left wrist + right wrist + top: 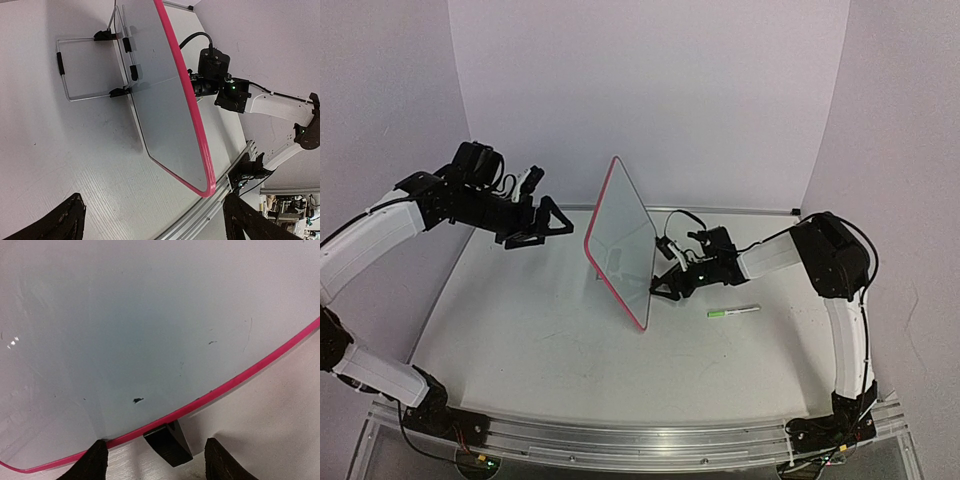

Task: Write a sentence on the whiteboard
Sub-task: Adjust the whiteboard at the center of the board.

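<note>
The whiteboard [620, 240] stands upright mid-table, red-pink-framed white face toward the right arm. My left gripper [560, 224] is open and empty, raised off the board's left side; its view shows the board's grey back [160, 100] and wire stand [75, 70]. My right gripper [662, 284] is open, low at the board's near right edge. Its view shows the white face [150, 325], the frame [240, 377] and a black clip foot [167, 442] between the open fingertips [95, 462]. No written sentence shows, only small dark specks.
A white marker with a green cap [733, 312] lies on the table right of the board, beside the right arm. The metal rail [640, 440] runs along the near table edge. White walls enclose the back and sides.
</note>
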Available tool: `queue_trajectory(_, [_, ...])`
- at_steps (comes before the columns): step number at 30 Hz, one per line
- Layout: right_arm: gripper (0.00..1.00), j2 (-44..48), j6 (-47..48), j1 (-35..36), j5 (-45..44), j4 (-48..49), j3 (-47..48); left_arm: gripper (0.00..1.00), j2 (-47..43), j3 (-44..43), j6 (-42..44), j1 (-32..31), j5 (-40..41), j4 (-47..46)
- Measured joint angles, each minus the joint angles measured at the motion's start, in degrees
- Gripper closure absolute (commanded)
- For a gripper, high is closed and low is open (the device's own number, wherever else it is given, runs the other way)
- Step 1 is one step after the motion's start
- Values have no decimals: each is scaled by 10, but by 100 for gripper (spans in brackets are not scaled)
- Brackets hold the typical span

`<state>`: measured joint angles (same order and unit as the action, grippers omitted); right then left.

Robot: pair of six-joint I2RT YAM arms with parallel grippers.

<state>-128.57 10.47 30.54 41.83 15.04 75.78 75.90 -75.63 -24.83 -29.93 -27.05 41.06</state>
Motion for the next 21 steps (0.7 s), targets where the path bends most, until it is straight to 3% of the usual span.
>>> queue_trajectory(12, [51,0,18,22,5,-24,6,4,-22,4,9,0,22,19])
queue_trajectory(21, [52,4,11,67,-51,5,-7,2,-61,5,3,2,102,46])
